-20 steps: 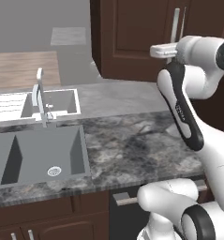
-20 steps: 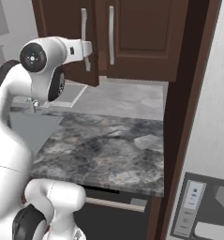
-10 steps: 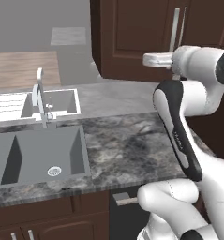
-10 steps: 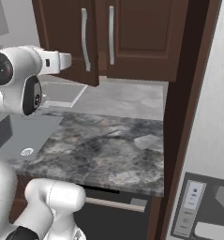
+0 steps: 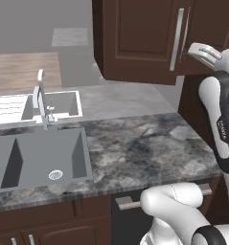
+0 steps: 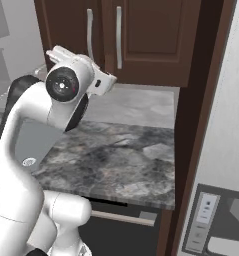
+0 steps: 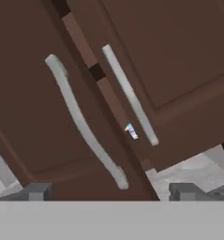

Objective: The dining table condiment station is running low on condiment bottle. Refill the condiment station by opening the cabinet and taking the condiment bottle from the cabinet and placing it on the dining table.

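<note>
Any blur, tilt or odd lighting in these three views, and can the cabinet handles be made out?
Left base view: flat, even rendered light, soft shading in the sink, cabinet handles clear. Right base view: slightly soft, the arm blocks much of the left side. Hand view: rolled, so the handles run diagonally; edges soft, a small pale glint shows in the gap between the doors.

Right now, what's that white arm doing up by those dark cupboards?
The arm has raised its gripper in front of the cabinet, facing the two long silver handles. Its jaws stand open and hold nothing. The doors look slightly parted, with a narrow gap between them showing shelves. No bottle has been taken out yet, so fetching it is still ahead.
</note>
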You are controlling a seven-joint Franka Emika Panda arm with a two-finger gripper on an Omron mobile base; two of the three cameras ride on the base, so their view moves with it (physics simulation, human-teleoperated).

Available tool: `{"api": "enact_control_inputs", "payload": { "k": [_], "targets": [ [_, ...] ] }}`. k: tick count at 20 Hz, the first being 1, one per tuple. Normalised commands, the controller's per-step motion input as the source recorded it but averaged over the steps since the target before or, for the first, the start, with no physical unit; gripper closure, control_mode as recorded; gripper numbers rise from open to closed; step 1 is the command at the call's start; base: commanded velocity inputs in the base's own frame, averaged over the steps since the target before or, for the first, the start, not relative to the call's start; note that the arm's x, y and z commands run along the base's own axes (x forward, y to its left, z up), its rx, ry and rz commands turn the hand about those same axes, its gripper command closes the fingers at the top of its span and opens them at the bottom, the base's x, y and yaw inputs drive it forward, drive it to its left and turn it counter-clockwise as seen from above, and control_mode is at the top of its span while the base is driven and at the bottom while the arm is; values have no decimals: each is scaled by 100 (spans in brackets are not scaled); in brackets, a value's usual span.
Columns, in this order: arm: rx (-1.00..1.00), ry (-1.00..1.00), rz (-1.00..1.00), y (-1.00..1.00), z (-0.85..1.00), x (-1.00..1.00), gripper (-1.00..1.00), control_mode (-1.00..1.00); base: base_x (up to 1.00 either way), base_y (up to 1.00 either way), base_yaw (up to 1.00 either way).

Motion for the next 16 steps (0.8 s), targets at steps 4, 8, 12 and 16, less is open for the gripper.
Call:
{"api": "enact_control_inputs", "payload": {
  "k": [4, 8, 12, 16],
  "targets": [
    [17, 4, 9, -58, -7, 10, -100, -100, 0, 0, 0],
    [12, 1, 12, -28, -6, 16, -100, -100, 0, 0, 0],
    [18, 5, 14, -5, -7, 53, -100, -100, 0, 0, 0],
    [18, 12, 9, 0, 0, 63, -100, -100, 0, 0, 0]
  ]
}}
